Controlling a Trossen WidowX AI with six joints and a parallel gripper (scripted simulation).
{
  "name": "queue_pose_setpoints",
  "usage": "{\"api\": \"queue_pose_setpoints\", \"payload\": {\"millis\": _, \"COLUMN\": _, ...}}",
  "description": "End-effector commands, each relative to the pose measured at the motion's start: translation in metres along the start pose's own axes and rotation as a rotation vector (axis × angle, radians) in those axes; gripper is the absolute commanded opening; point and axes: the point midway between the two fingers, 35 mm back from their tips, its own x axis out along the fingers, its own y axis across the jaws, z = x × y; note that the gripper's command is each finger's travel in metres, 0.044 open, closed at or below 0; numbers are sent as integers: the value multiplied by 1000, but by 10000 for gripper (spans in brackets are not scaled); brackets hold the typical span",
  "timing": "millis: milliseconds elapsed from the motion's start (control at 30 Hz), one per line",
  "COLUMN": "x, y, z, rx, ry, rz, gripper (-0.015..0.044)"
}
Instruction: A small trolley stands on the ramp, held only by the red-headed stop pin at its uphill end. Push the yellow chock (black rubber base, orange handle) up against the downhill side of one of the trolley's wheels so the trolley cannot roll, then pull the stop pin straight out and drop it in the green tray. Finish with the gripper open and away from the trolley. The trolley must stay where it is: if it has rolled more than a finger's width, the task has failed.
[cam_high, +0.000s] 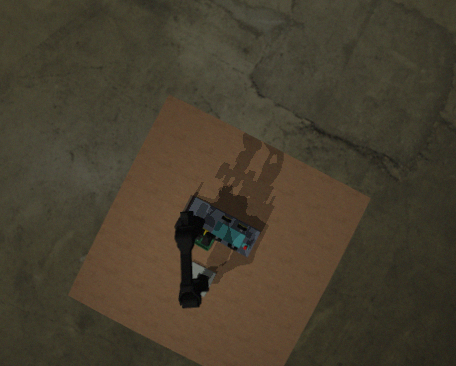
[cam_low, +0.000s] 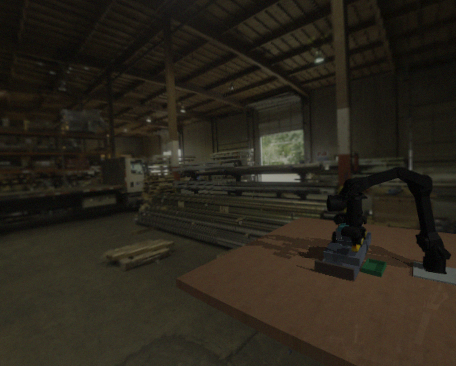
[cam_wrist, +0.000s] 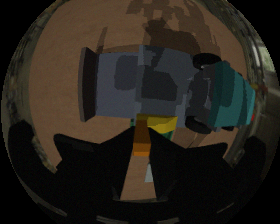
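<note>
My gripper (cam_wrist: 140, 130) is shut on the orange handle of the yellow chock (cam_wrist: 162, 123) (cam_low: 356, 247) (cam_high: 205, 232). In the wrist view the chock overlaps the ramp's near long edge, downhill of the trolley's near downhill wheel (cam_wrist: 198, 124), with a gap between them. Its height over the ramp and its black base cannot be made out. The teal trolley (cam_high: 229, 234) (cam_wrist: 232, 95) stands on the grey-blue ramp (cam_high: 202, 205) (cam_wrist: 117, 102) (cam_low: 345, 255). The red-headed stop pin (cam_high: 245, 247) (cam_wrist: 252, 118) is at the uphill end. The green tray (cam_low: 374, 267) (cam_high: 201, 245) lies beside the ramp, partly hidden by the chock in the wrist view.
A raised dark board (cam_wrist: 87, 85) (cam_low: 335, 269) closes the ramp's downhill end. The arm's pale base plate (cam_low: 430, 274) stands beyond the tray on the brown table top (cam_high: 150, 200) (cam_low: 260, 280). The arm reaches over the tray side.
</note>
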Motion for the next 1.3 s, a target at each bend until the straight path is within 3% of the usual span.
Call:
{"api": "queue_pose_setpoints", "payload": {"millis": 0, "x": 10, "y": -1, "z": 0, "rx": -6, "ry": 0, "rz": -4, "gripper": 0}}
{"api": "queue_pose_setpoints", "payload": {"millis": 233, "x": 25, "y": -2, "z": 0, "rx": -6, "ry": 0, "rz": -4, "gripper": 0}}
{"api": "queue_pose_setpoints", "payload": {"millis": 1267, "x": 23, "y": -31, "z": 0, "rx": -6, "ry": -1, "rz": -6, "gripper": 0}}
